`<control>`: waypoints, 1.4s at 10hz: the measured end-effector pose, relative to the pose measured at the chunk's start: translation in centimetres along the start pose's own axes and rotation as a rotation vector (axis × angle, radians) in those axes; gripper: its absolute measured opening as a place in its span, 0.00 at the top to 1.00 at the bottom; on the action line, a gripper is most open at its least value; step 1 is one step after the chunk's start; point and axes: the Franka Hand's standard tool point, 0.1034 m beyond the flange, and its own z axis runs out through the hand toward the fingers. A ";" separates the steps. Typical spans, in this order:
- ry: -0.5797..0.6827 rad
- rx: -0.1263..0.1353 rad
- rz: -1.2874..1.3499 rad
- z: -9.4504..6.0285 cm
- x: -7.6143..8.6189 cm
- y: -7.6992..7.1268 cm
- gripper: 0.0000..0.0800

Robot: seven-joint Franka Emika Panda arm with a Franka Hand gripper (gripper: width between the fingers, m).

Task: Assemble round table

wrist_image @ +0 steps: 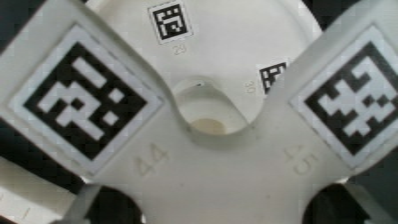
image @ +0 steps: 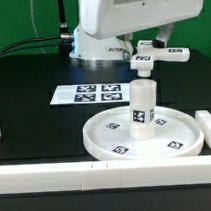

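Note:
The large round disc [image: 105, 136] lies flat on the black table near the front. The short cylinder leg [image: 143, 109] stands upright on its middle. My gripper [image: 153, 47] is shut on the small cross-shaped base [image: 158, 58] and holds it in the air, directly above the leg. In the wrist view the base [wrist_image: 210, 150] fills the picture, with tagged arms on both sides and a rounded notch between them. My gripper [wrist_image: 222, 208] clamps it between dark fingers [wrist_image: 111, 205]. The white disc [wrist_image: 214, 30] shows behind it.
The marker board [image: 88, 94] lies flat on the table at the exterior view's left of the leg. Long white border walls [image: 57, 176] run along the front edge and the exterior view's right side [image: 209, 128]. The arm's white body [image: 109, 18] stands behind.

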 end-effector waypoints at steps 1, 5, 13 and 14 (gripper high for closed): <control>0.007 -0.004 -0.029 0.2 0.1 0.1 0.44; 0.019 -0.013 -0.029 0.9 0.3 0.3 0.44; 0.045 -0.027 -0.025 1.3 -0.2 0.1 0.44; 0.044 -0.026 -0.025 1.3 -0.4 -0.1 0.44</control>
